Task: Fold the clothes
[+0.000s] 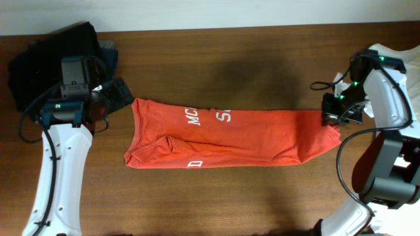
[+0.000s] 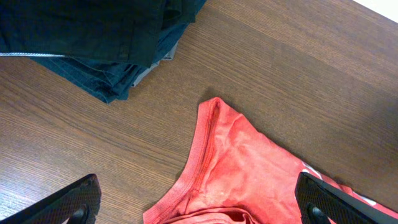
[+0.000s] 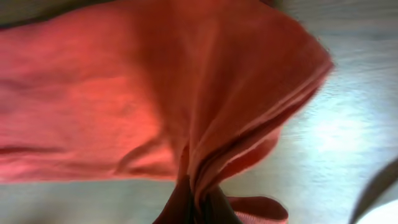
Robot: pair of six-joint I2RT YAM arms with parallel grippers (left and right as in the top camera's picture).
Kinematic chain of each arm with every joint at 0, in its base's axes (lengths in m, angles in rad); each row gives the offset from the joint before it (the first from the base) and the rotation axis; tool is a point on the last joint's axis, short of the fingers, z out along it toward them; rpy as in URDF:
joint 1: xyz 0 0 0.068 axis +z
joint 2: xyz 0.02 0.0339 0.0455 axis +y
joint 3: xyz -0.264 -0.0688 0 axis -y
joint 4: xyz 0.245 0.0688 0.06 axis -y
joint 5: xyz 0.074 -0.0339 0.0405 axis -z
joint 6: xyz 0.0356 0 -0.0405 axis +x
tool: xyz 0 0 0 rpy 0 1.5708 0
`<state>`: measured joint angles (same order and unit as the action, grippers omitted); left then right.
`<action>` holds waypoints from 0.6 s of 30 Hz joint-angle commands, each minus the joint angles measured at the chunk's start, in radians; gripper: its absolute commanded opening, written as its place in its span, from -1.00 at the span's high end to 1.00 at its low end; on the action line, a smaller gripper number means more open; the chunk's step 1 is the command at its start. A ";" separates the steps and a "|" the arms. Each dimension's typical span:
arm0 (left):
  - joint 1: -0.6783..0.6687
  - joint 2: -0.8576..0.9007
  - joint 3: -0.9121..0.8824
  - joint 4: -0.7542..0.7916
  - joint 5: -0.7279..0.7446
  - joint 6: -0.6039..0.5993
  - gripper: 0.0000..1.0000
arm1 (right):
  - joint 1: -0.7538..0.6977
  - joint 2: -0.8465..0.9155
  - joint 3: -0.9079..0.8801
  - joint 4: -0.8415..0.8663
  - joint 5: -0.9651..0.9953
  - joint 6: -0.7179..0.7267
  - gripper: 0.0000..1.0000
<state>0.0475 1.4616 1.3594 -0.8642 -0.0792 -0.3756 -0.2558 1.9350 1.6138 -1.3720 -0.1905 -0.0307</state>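
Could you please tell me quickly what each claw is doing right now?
Left claw: open, empty.
Right claw: shut on the T-shirt.

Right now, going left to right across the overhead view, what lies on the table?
dark garments → red-orange T-shirt → right gripper, pinching the T-shirt's right end → white shirt. The left arm overlaps the dark pile, so it is left out.
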 commanded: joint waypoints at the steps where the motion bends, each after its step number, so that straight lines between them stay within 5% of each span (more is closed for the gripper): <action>1: 0.003 -0.005 0.003 0.002 0.000 -0.006 -0.99 | 0.090 -0.033 0.091 -0.050 -0.175 -0.045 0.91; 7: 0.003 -0.005 0.003 0.002 0.000 -0.006 -0.99 | 0.427 -0.031 0.123 -0.089 -0.225 0.031 0.91; 9: 0.003 -0.005 0.003 0.002 0.000 -0.006 -0.99 | 0.546 -0.031 0.091 0.021 -0.224 0.146 0.92; 18: 0.003 -0.005 0.003 0.002 0.000 -0.006 -0.98 | 0.702 0.003 -0.013 0.356 -0.122 0.215 0.91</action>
<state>0.0471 1.4616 1.3594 -0.8642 -0.0792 -0.3756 0.4175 1.9236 1.6199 -1.0481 -0.3557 0.1833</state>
